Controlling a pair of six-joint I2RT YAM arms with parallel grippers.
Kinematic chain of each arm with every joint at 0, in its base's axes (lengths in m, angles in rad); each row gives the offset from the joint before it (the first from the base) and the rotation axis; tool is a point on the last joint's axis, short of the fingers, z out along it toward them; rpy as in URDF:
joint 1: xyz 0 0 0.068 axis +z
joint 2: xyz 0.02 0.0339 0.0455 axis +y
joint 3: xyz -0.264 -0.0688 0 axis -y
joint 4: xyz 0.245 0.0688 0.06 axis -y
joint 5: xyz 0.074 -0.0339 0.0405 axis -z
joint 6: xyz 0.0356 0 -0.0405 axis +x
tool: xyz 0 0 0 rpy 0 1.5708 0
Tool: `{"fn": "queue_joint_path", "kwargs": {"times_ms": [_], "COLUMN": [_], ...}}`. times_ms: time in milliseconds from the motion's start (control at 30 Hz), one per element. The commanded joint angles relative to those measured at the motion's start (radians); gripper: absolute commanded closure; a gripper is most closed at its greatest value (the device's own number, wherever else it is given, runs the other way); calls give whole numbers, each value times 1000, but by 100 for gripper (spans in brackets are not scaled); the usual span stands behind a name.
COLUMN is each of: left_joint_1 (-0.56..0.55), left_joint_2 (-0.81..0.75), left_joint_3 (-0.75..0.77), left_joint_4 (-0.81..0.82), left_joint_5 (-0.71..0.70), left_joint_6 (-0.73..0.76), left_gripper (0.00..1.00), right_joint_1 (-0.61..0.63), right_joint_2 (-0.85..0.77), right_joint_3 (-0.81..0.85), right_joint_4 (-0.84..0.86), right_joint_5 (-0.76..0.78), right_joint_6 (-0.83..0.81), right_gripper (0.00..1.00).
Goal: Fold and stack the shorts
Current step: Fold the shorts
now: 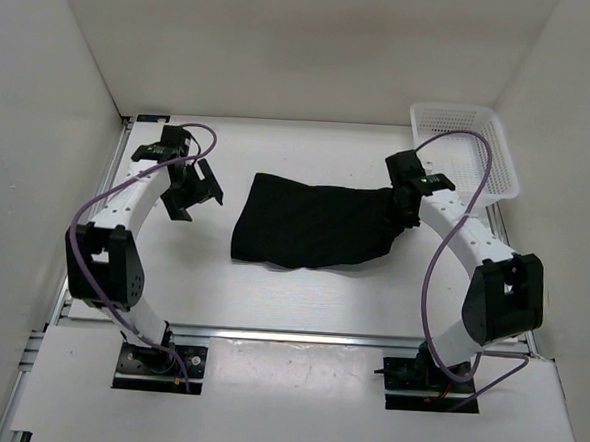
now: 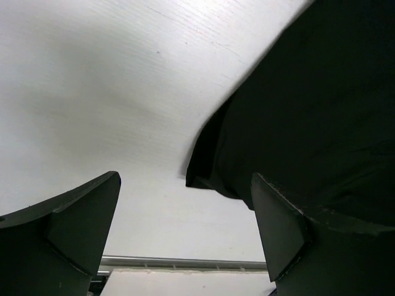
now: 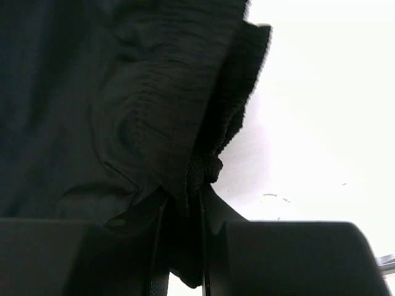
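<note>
One pair of black shorts (image 1: 310,224) lies folded over in the middle of the white table. My right gripper (image 1: 404,210) is shut on the shorts' gathered waistband at their right end; the right wrist view shows the elastic band and a knotted drawcord (image 3: 203,169) pinched between the jaws. My left gripper (image 1: 191,190) is open and empty, hovering left of the shorts. In the left wrist view a corner of the shorts (image 2: 296,117) lies ahead and to the right of the spread fingers (image 2: 80,216). No white mark shows.
A white mesh basket (image 1: 465,151) stands at the back right corner. White walls close in the table on the left, back and right. An aluminium rail (image 1: 288,334) runs along the table's near edge.
</note>
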Motion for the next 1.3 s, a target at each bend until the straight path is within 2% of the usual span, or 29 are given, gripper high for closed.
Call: {"fn": "queue_joint_path", "kwargs": {"times_ms": [0, 267, 433, 600, 733, 867, 967, 1000, 1100, 1200, 1233, 1267], "left_joint_1": [0, 0, 0, 9, 9, 29, 47, 47, 60, 60, 60, 51], "left_joint_2": [70, 150, 112, 148, 220, 257, 271, 282, 292, 292, 292, 292], "left_joint_3": [-2, -22, -42, -42, -42, -42, -42, -42, -42, -31, -31, -19], "left_joint_4": [48, 91, 91, 91, 101, 112, 123, 123, 123, 123, 123, 123], "left_joint_5": [58, 89, 71, 71, 43, 14, 5, -4, -4, 5, 5, 5], "left_joint_6": [9, 9, 18, 29, 29, 29, 20, 20, 29, 38, 38, 38], "left_gripper": [2, 4, 4, 4, 11, 22, 45, 59, 76, 74, 70, 56], "right_joint_1": [43, 199, 351, 464, 533, 579, 592, 592, 575, 521, 505, 471], "right_joint_2": [-33, 51, 170, 284, 358, 421, 434, 444, 424, 361, 315, 289], "right_joint_3": [91, 288, 439, 584, 669, 735, 764, 773, 760, 682, 614, 574], "right_joint_4": [-34, -56, -93, -113, -113, -113, -113, -113, -113, -113, -113, -113], "right_joint_5": [89, 197, 289, 347, 369, 381, 381, 381, 366, 326, 317, 303], "right_joint_6": [-77, -140, -183, -228, -258, -297, -321, -321, -321, -263, -248, -219], "right_gripper": [100, 100, 100, 100, 100, 100, 100, 100, 100, 100, 100, 100]}}
